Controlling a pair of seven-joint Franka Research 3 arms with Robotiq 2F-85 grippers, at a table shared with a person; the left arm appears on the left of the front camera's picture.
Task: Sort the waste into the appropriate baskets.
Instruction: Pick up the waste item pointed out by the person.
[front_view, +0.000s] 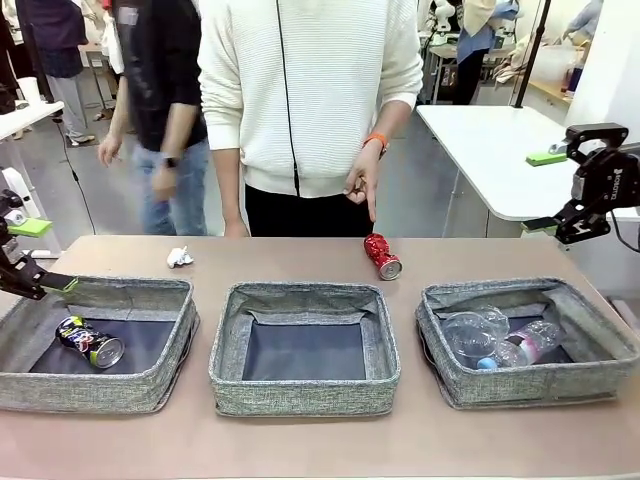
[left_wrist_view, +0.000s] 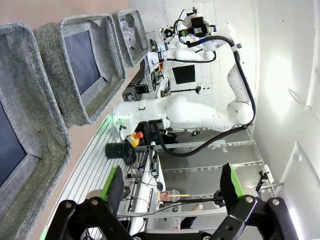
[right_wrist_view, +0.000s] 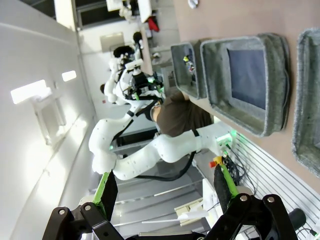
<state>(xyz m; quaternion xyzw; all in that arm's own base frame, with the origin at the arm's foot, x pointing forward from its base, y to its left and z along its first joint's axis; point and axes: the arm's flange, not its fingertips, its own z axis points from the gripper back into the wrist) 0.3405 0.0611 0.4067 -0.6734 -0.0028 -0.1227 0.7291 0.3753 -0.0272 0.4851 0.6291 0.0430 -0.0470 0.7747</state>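
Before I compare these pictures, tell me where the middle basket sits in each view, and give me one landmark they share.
Front view: middle basket at bottom centre, empty.
Left wrist view: middle basket at upper left, second from the picture's left edge.
Right wrist view: middle basket at upper right, between two others.
Landmark: the right basket beside it, holding the clear cup.

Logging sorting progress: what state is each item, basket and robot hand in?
black printed can, lying on its side in left basket
crushed red can, dented, lying on table
paper ball, crumpled, on table
clear cup, lying in right basket
plastic bottle, lying in right basket
middle basket, empty
left hand, open
right hand, open
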